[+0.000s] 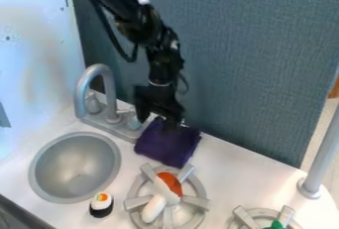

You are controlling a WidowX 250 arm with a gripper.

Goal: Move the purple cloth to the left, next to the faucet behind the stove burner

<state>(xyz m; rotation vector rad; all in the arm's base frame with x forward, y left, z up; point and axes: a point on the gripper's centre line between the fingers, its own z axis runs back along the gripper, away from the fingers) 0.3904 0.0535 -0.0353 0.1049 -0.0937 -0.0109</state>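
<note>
Where a blue-grey panel (245, 64) is set behind the pale counter (248, 166), the black arm (126, 12) is seen entering at upper left, bent so that its last section is pointed almost straight down. A round grey sink (74, 167) is set at left, with a grey faucet (99, 72) placed behind it. Between the faucet's base and a grey toy burner (139, 188), a purple cloth (169, 146) is laid on the counter — deep in colour, soft-looking, roughly square and slightly rumpled. Its back edge is partly covered by the gripper (159, 121), whose fingers are parted; whether any fabric is pinched cannot be told. On the burner, a white and orange-red toy shape (155, 207) is rested — and near the sink's rim, a small toy sushi piece (101, 205) is placed.
</note>
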